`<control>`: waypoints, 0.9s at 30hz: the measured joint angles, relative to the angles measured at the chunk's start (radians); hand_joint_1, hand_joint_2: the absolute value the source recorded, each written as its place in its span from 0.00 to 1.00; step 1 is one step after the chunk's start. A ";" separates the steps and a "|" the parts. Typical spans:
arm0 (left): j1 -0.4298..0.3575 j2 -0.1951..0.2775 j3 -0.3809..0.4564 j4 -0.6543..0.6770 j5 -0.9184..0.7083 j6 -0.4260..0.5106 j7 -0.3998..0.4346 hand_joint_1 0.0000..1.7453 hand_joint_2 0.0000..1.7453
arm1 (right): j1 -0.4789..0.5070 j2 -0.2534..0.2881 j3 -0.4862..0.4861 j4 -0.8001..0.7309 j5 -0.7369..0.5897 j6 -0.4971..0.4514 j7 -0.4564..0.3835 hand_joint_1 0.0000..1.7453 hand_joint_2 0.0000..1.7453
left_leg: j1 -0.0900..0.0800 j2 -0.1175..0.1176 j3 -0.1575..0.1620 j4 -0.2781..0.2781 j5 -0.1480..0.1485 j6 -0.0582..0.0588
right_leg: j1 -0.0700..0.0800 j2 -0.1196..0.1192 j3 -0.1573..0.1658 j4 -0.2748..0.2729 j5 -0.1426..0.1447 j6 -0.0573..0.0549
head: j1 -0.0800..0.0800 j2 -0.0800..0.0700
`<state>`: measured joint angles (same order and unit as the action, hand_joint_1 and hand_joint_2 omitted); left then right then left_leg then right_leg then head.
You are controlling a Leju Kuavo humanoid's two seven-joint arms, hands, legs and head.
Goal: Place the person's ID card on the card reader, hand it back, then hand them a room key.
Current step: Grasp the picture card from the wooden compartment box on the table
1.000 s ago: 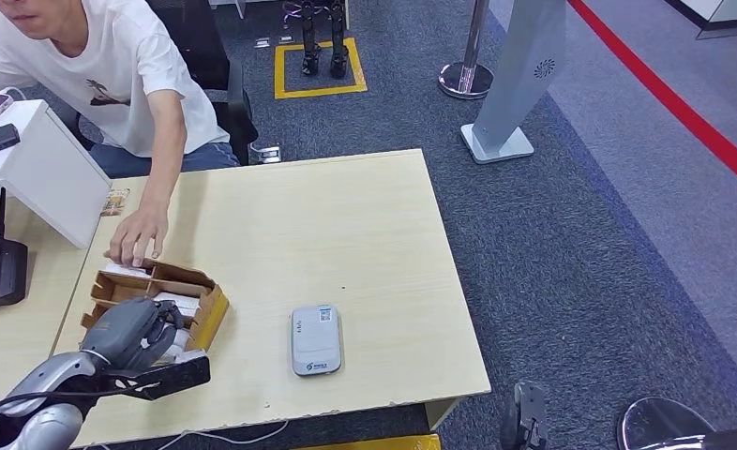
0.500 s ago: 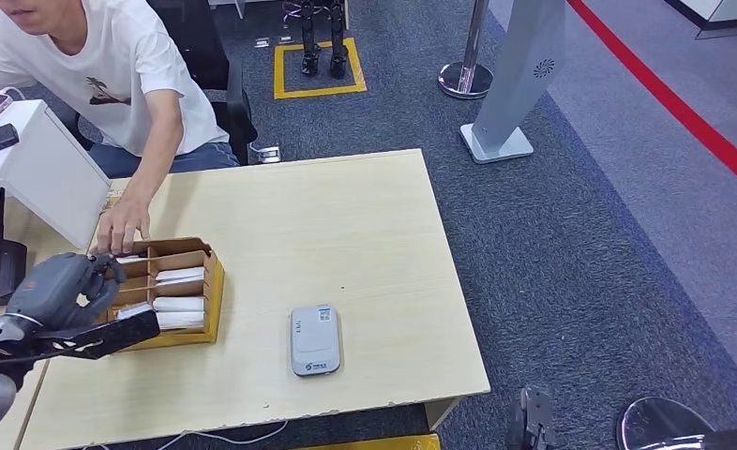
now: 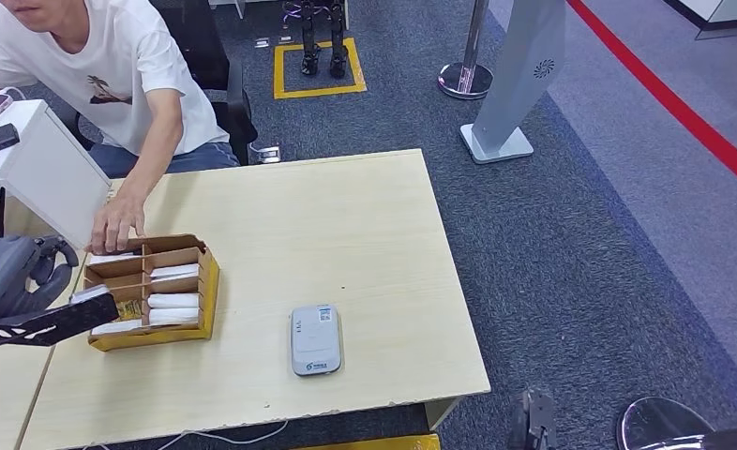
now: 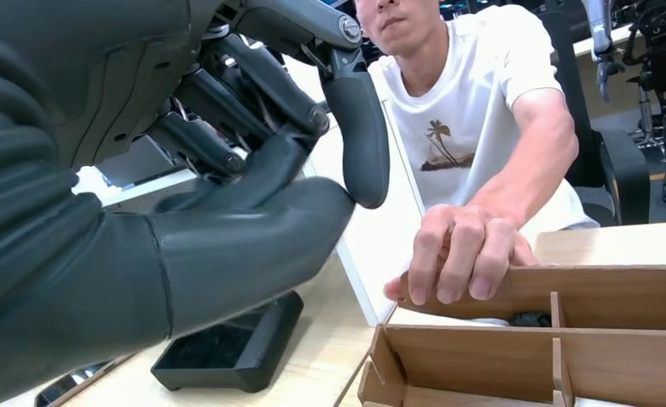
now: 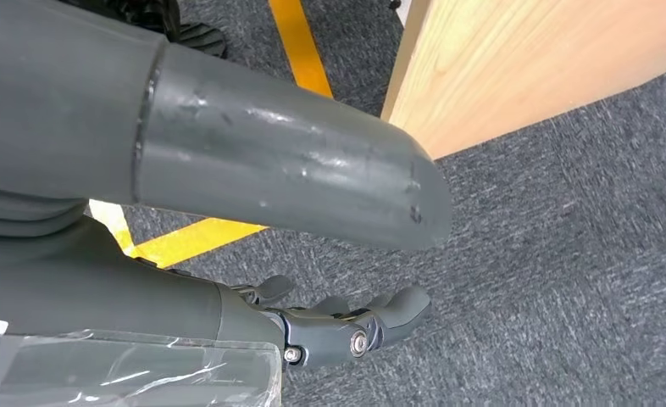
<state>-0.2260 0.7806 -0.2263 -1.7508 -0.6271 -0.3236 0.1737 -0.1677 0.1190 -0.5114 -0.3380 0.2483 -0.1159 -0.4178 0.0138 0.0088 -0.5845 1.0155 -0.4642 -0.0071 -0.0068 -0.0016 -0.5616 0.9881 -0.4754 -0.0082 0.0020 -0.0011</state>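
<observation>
1. Head view: the card reader [image 3: 315, 339] lies flat on the wooden table [image 3: 346, 234], near its front edge, with no card on it, same spot as a second ago.
2. To its left, well apart, stands the cardboard box [image 3: 154, 291] of white key cards [image 3: 175, 301]; it has shifted since the earlier frames and now sits squarely, its dividers in plain sight.
3. The person's hand [image 3: 117, 225] rests on the box's far edge, fingers hooked over the rim, as seen up close in the left wrist view [image 4: 461, 254].
4. The left hand [image 3: 13, 272] has pulled away leftward off the box and now hovers beside it; its fingers are curled in, and nothing shows in them.
5. The right hand [image 5: 346, 326] hangs low over grey carpet by the table corner, fingers loosely apart, holding nothing.
</observation>
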 joint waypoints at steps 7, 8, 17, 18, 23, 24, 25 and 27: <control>0.025 -0.005 0.002 -0.017 -0.026 0.013 0.000 0.00 0.00 | 0.000 -0.001 -0.014 0.000 -0.006 0.000 -0.004 0.00 0.00 | 0.000 0.000 0.000 0.000 0.000 0.000 | 0.000 0.000 0.000 0.000 0.000 0.000 | 0.000 0.000; 0.028 -0.005 0.002 -0.019 -0.028 0.013 0.000 0.00 0.00 | 0.000 -0.001 -0.014 0.000 -0.006 0.000 -0.004 0.00 0.00 | 0.000 0.000 0.000 0.000 0.000 0.000 | 0.000 0.000 0.000 0.000 0.000 0.000 | 0.000 0.000; 0.051 -0.005 0.002 -0.036 -0.032 0.014 0.000 0.00 0.50 | 0.001 -0.001 -0.029 0.000 -0.007 0.001 -0.009 0.00 0.00 | 0.000 0.000 0.000 0.000 0.000 0.000 | 0.000 0.000 0.000 0.000 0.000 0.000 | 0.000 0.000; 0.052 -0.005 0.002 -0.037 -0.032 0.014 0.000 0.00 0.75 | 0.001 -0.001 -0.029 0.000 -0.006 0.001 -0.010 0.00 0.00 | 0.000 0.000 0.000 0.000 0.000 0.000 | 0.000 0.000 0.000 0.000 0.000 0.000 | 0.000 0.000; 0.056 -0.010 0.002 -0.039 -0.032 0.014 -0.001 0.00 1.00 | 0.001 -0.001 -0.030 0.000 -0.007 0.001 -0.011 0.00 0.00 | 0.000 0.000 0.000 0.000 0.000 0.000 | 0.000 0.000 0.000 0.000 0.000 0.000 | 0.000 0.000; 0.057 -0.013 0.002 -0.039 -0.033 0.014 -0.001 0.00 1.00 | 0.001 -0.001 -0.031 0.000 -0.007 0.001 -0.011 0.00 0.00 | 0.000 0.000 0.000 0.000 0.000 0.000 | 0.000 0.000 0.000 0.000 0.000 0.000 | 0.000 0.000; 0.058 -0.015 0.002 -0.039 -0.033 0.013 -0.001 0.00 1.00 | 0.001 -0.001 -0.031 0.000 -0.007 0.001 -0.011 0.00 0.00 | 0.000 0.000 0.000 0.000 0.000 0.000 | 0.000 0.000 0.000 0.000 0.000 0.000 | 0.000 0.000; 0.059 -0.020 0.002 -0.039 -0.035 0.010 -0.006 0.00 1.00 | 0.000 -0.001 -0.031 0.000 -0.006 0.002 -0.011 0.00 0.00 | 0.000 0.000 0.000 0.000 0.000 0.000 | 0.000 0.000 0.000 0.000 0.000 0.000 | 0.000 0.000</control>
<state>-0.1673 0.7608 -0.2248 -1.7897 -0.6617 -0.3140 0.1679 -0.1672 0.1183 -0.5421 -0.3380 0.2419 -0.1143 -0.4288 0.0140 0.0088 -0.5845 1.0154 -0.4643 -0.0071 -0.0069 -0.0016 -0.5617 0.9880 -0.4754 -0.0083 0.0019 -0.0010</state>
